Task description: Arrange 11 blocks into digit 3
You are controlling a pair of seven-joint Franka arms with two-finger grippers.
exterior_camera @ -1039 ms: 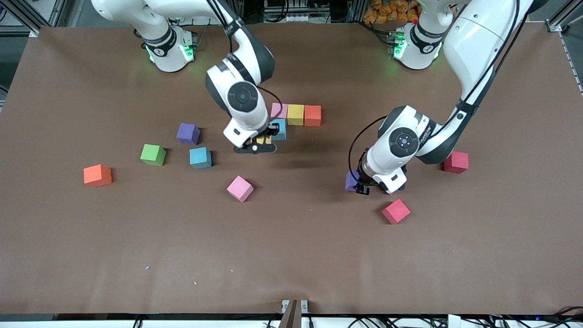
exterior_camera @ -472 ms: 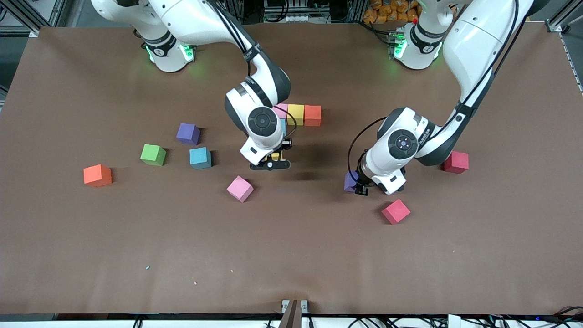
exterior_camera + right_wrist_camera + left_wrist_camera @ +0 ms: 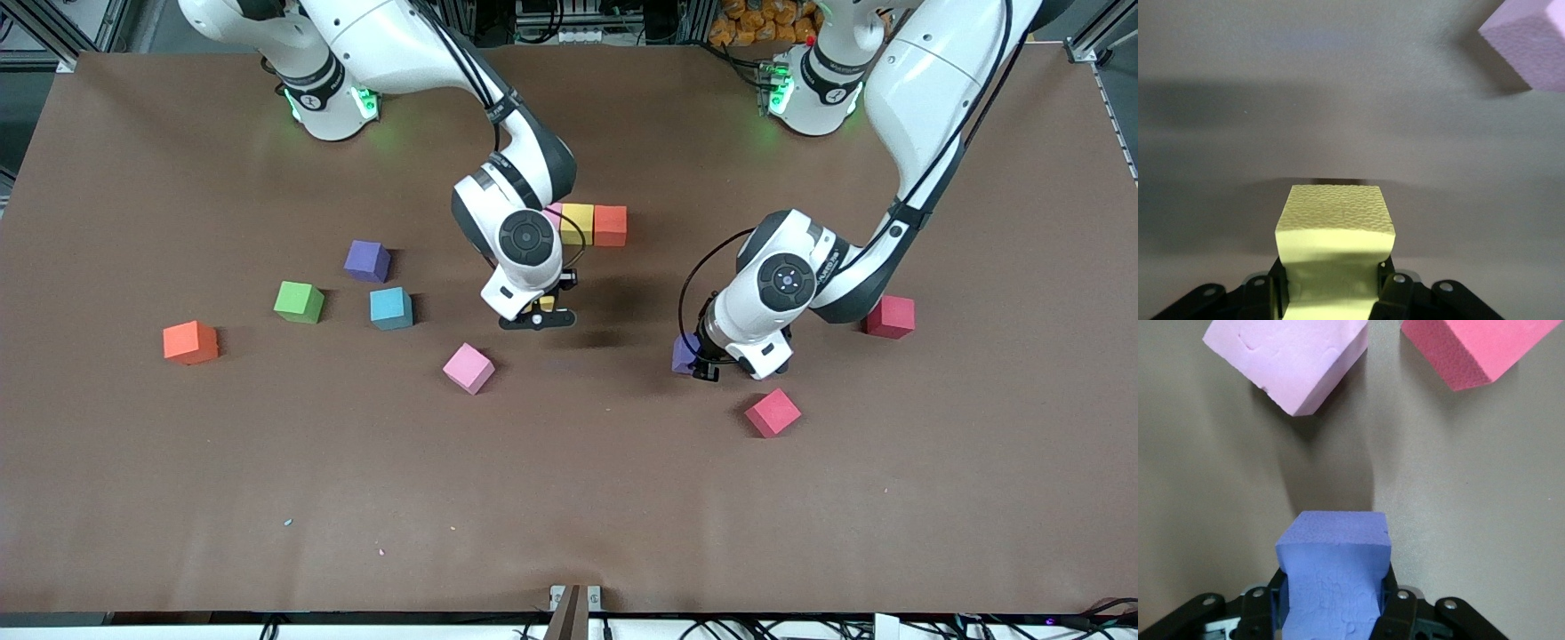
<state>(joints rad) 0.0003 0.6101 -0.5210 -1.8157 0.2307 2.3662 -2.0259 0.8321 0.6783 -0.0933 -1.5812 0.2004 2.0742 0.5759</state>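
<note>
Brown tabletop point(image 3: 569, 498) carries scattered cubes. Taking the yellow-orange row point(image 3: 593, 225) as landmark: toward the right arm's end and nearer the camera lie an orange cube point(image 3: 189, 342), green cube point(image 3: 299, 301), purple cube point(image 3: 367, 260), blue cube point(image 3: 390, 308) and pink cube point(image 3: 468, 367). Just camera-side of the row, the right gripper point(image 3: 536, 313) clamps a yellow cube point(image 3: 1333, 243). Toward the left arm's end, the left gripper point(image 3: 702, 360) pinches a purple block point(image 3: 1333, 570), with red cubes point(image 3: 772, 412) nearby.

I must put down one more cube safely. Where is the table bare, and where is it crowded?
Bare: the wide brown table strip nearer the camera than the loose pink foam cube and the red foam cube. Crowded: around the pink-yellow-orange cube row, where the right gripper holds a yellow cube.
</note>
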